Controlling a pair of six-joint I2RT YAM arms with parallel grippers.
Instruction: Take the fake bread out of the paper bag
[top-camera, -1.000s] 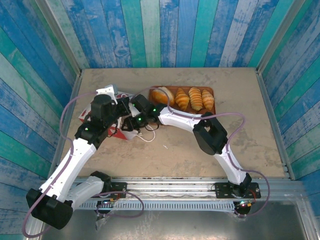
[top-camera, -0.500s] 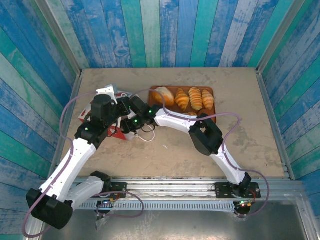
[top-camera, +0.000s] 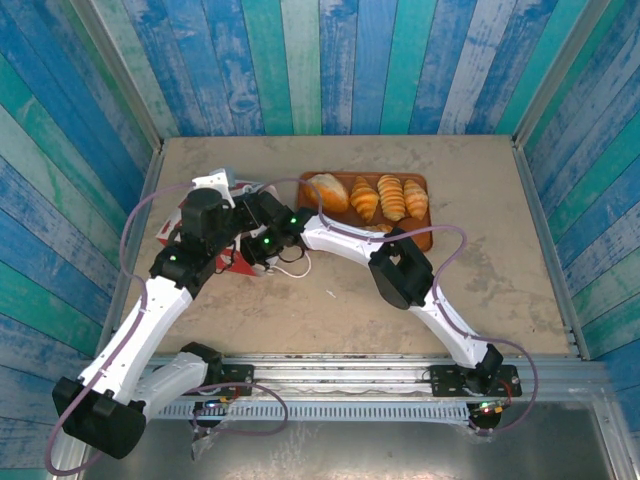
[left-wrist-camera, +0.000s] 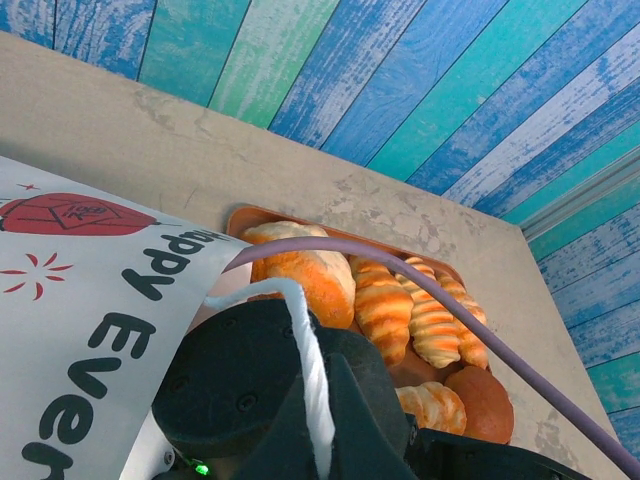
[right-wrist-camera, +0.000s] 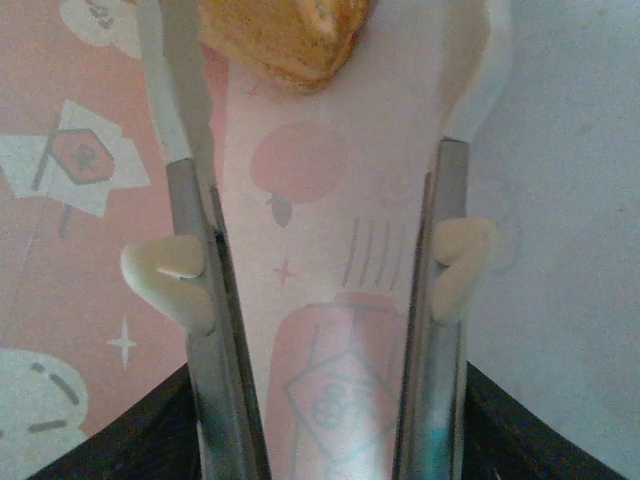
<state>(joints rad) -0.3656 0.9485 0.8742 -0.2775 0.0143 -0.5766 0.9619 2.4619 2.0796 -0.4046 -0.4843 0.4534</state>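
Right wrist: right gripper (right-wrist-camera: 325, 50) is inside the paper bag (right-wrist-camera: 90, 150), jaws spread. One fake bread (right-wrist-camera: 280, 35) piece lies just past the fingertips, ungripped. More pieces sit on the tray (top-camera: 429, 210). Looks like mid-extraction. Next: advance to straddle the piece, close, lift clear of the rim. Left gripper (top-camera: 245, 212) is pressed together at the bag mouth; can't tell what it pinches. The bagged piece is cut off by the frame.

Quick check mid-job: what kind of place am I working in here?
Likely a staged tabletop robot cell, not a real bakery: blue-green plank walls box in a beige table, a metal rail runs along its near edge, and glossy fake bread sits on a tray.
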